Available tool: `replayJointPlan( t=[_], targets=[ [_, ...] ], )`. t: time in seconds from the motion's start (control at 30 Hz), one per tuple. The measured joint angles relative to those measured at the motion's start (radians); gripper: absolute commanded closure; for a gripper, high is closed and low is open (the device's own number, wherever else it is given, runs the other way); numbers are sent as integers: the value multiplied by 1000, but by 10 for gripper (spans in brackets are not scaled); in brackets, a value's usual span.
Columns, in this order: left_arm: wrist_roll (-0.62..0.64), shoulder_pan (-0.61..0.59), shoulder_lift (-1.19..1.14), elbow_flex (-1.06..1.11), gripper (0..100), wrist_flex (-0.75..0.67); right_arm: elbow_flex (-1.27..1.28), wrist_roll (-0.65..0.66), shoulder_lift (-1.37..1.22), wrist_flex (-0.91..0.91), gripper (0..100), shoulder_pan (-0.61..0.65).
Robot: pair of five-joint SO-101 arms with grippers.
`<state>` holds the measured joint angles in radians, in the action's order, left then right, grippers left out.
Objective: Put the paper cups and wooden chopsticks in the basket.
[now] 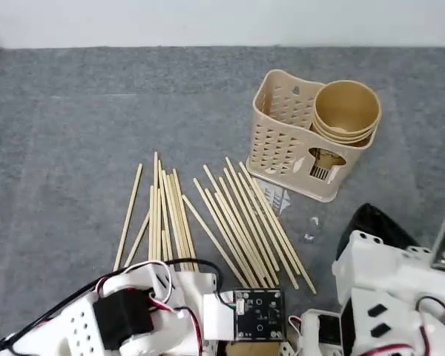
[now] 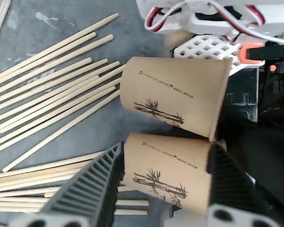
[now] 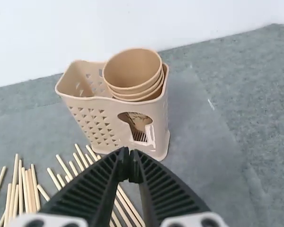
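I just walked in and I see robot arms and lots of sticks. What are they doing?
Two robot arms are tidying paper cups and wooden chopsticks into a basket. A stack of cups already sits in one side of the basket. The left gripper is partly open over a paper cup lying on its side, and a second cup lies right beside it. The right gripper is shut, holding nothing, in front of the basket. Lots of chopsticks lie loose on the grey mat.

Bright, even light; soft faint shadows by basket (image 3: 85, 118) & under chopsticks (image 1: 167, 222).
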<state>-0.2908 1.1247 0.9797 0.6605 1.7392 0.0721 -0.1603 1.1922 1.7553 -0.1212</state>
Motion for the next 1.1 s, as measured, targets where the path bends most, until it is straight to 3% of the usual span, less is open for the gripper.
replayJointPlan(
  t=[0.33,0.6,0.8,1.1],
  targets=[
    [6,46,-6,144,679,-98,-69,-51,0,-3,991,0],
    [77,170,-8,152,679,-135,-74,-112,0,-60,991,0],
    [91,193,-8,160,679,-155,-74,-123,0,-138,991,0],
    [95,195,-8,362,679,-354,-74,-123,0,-143,991,0]
  ],
)
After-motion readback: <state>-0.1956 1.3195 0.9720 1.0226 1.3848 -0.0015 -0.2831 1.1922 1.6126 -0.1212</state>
